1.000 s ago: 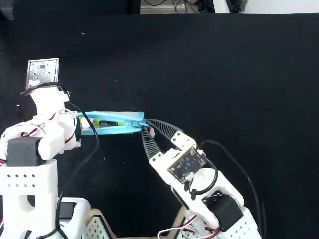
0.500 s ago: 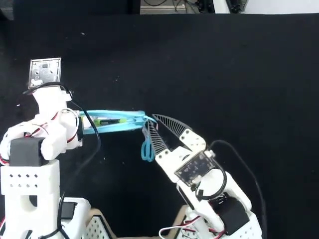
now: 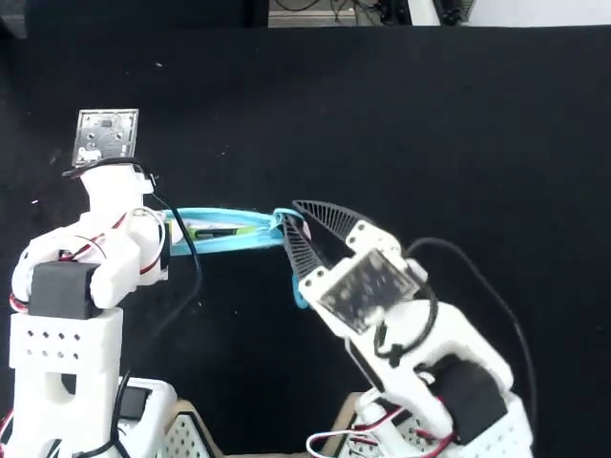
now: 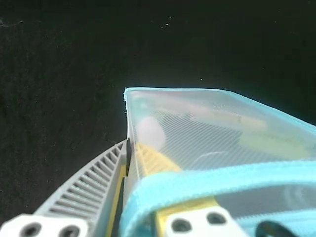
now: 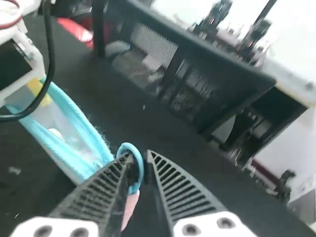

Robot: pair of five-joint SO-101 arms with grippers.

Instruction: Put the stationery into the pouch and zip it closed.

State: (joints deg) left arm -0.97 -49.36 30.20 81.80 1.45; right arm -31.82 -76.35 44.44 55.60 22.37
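Noting stationery (image 4: 217, 118) already lying inside the pouch (image 3: 224, 232) over the desk (image 3: 430, 143); I'm holding one end in the left gripper (image 4: 129, 153), jaws clamping it, while the right gripper (image 5: 139, 155) jaws are pinching the pull loop (image 5: 140, 165), so I'm judging only the zipping remains.

Pouch (image 3: 229, 232): translucent white mesh with light-blue trim; slim, turned on edge, lying crosswise, left of centre in the high view
Pull loop (image 5: 132, 159): light-blue ring at one end of the pouch
Stationery (image 4: 149, 132): inside, seen through the mesh; white rounded piece, pale green stick
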